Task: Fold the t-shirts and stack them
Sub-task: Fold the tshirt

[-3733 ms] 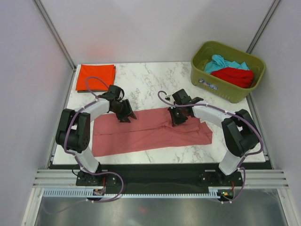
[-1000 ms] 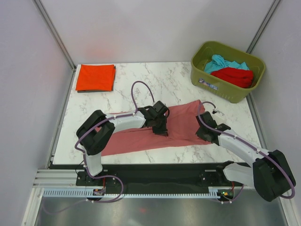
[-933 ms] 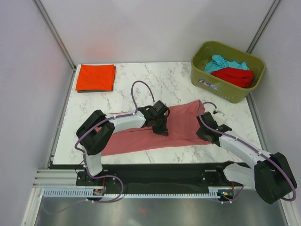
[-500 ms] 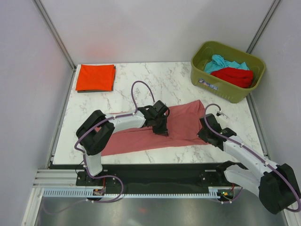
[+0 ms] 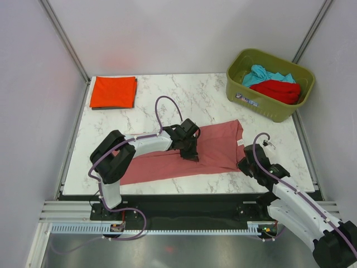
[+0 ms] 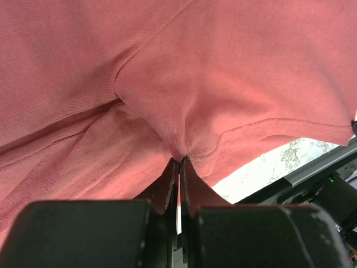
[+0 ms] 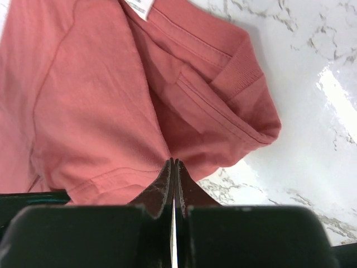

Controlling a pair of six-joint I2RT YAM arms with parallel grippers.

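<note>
A dusty pink t-shirt (image 5: 215, 144) lies spread across the marble table, partly folded over itself. My left gripper (image 5: 190, 154) is shut on a pucker of its cloth near the middle; in the left wrist view the pink t-shirt (image 6: 223, 84) bunches right at the closed tips of the gripper (image 6: 179, 160). My right gripper (image 5: 246, 165) is shut on the shirt's right end near the front edge, and in the right wrist view the pink t-shirt (image 7: 100, 100), collar and white label showing, gathers at the gripper (image 7: 173, 161). A folded orange-red t-shirt (image 5: 113, 92) lies at the back left.
An olive-green bin (image 5: 263, 104) stands at the back right and holds a teal t-shirt (image 5: 261, 73) and a bright red t-shirt (image 5: 277, 90). The table's front edge (image 5: 184, 191) runs just below the pink shirt. Bare marble (image 5: 184, 95) shows between the orange shirt and the bin.
My right arm has drawn back toward the near edge, taking the pink shirt's right end with it. The left gripper has moved right and closed on the cloth near the middle.
</note>
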